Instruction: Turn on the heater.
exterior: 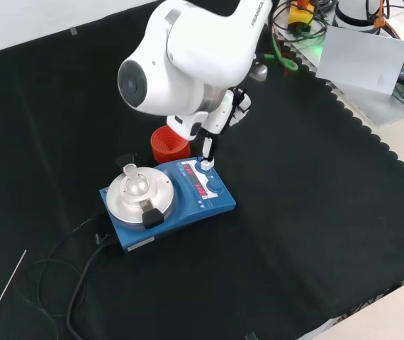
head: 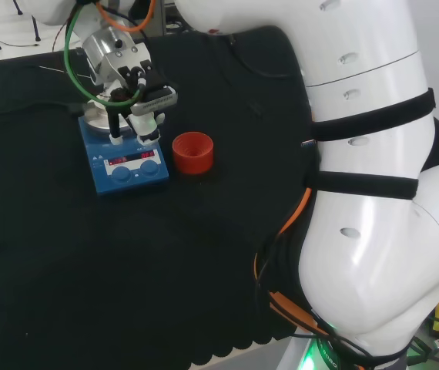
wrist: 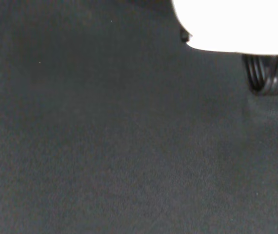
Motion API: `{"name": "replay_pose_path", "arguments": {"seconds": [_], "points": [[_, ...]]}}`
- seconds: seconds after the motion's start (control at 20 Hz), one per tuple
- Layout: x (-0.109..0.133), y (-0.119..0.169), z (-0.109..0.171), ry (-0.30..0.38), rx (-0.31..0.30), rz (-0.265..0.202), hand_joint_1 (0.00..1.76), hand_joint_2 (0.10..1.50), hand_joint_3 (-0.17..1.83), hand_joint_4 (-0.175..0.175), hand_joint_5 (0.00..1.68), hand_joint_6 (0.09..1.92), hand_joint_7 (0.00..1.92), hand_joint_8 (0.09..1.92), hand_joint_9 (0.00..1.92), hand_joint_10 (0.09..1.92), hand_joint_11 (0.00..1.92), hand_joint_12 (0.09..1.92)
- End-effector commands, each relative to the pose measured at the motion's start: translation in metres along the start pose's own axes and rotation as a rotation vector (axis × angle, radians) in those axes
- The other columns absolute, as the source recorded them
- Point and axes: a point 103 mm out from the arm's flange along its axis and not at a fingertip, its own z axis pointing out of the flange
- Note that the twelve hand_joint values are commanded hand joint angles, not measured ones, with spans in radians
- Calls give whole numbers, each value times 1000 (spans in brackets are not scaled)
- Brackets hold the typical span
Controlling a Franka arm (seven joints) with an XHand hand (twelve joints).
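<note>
One black finger [exterior: 207, 150] pointed down at a slant from the hand [exterior: 225, 113], its tip well above the heater [exterior: 216, 207] front panel, just left of centre in the front view. The other finger stood extended beside it. The heater was a boxy blue unit with a round metal plate [exterior: 161, 191] carrying a small clear glass flask [exterior: 135, 183]. A red ribbed ring [exterior: 166, 146] stood just beyond it on the black cloth [exterior: 315, 212].
</note>
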Motion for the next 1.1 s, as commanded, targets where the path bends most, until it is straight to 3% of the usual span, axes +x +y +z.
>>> {"name": "replay_pose_path", "arguments": {"seconds": [0.05, 1.1], "points": [[-6, 14, 9, 7, 24, -9, 1668, 288, 1521, -87, 375, 87, 1912, 1567, 1920, 1557, 1821, 1409], [-8, 32, 29, 8, 38, -13, 1669, 291, 1521, -85, 386, 87, 1910, 1568, 1920, 1554, 1819, 1408]]}}
